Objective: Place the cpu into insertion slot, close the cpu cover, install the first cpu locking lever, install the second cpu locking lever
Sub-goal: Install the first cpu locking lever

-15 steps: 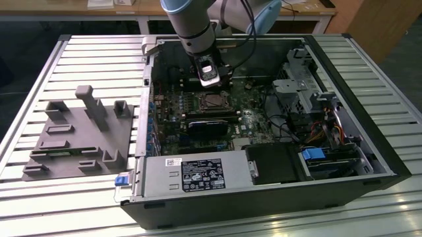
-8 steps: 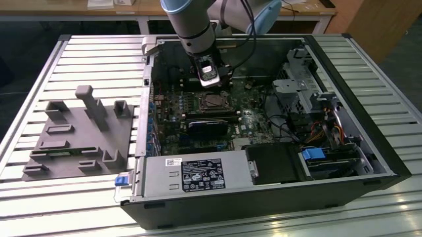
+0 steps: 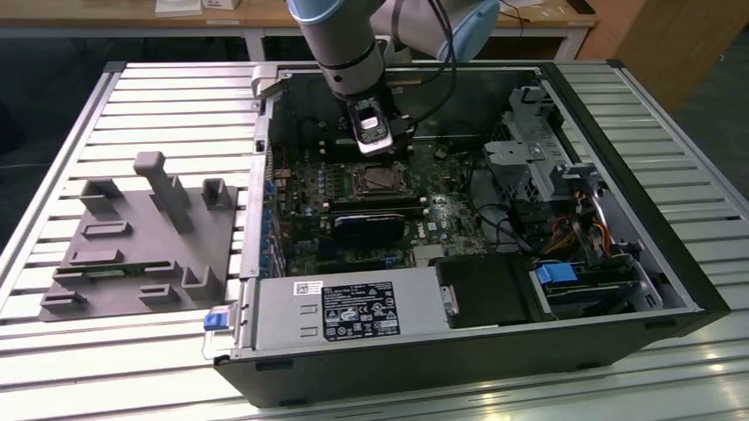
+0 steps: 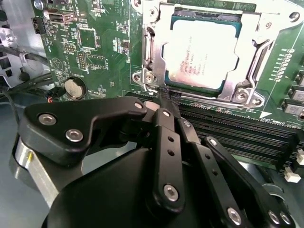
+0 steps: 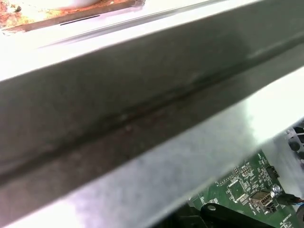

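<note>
From my station, the second wrist view gave me the fingers best. They were drawn together with no gap I could see, their tips at one corner of the cpu cover. Whether they pinched anything thin there I could not tell. The cpu lay flat in the insertion slot, with the cover's silver frame down over its edges. The exterior view added the wider setting: the gripper hung inside the open computer case, just above the slot, in the upper middle of the frame. A grey fixture sat on the slatted worktop at the exterior view's left. The first wrist view gave me a grey metal case wall and a corner of the green motherboard.
</note>
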`<state>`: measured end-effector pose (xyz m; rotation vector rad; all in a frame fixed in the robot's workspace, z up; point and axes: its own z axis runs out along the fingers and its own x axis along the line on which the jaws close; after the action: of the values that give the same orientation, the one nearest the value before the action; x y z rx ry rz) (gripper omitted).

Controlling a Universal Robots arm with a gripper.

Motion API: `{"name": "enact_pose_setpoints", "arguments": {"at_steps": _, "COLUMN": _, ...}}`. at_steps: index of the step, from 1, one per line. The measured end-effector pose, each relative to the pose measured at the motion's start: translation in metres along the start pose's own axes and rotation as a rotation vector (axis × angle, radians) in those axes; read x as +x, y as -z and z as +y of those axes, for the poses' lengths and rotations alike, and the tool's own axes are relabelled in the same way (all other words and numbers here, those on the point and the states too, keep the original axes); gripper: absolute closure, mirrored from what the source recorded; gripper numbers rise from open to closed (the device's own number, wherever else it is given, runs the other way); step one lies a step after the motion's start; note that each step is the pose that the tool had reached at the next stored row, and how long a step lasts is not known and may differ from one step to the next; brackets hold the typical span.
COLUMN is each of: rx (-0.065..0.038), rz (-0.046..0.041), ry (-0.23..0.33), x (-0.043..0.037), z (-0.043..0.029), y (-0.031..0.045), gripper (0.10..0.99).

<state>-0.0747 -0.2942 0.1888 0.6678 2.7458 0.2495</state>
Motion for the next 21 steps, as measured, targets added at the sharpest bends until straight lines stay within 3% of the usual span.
{"name": "enact_pose_setpoints", "arguments": {"at_steps": 9, "rx": -0.001, "rz": 0.0011, "ry": 0.0, "x": -0.001, "z": 0.001, "y": 0.0038, "gripper": 0.98}}
{"name": "enact_pose_setpoints", "arguments": {"at_steps": 18, "rx": -0.001, "rz": 0.0012, "ry": 0.0, "x": -0.0047, "z": 0.0044, "y": 0.0174, "gripper": 0.98}}
{"name": "enact_pose_setpoints", "arguments": {"at_steps": 21, "rx": -0.002, "rz": 0.0012, "ry": 0.0, "x": -0.0048, "z": 0.0046, "y": 0.0179, "gripper": 0.98}}
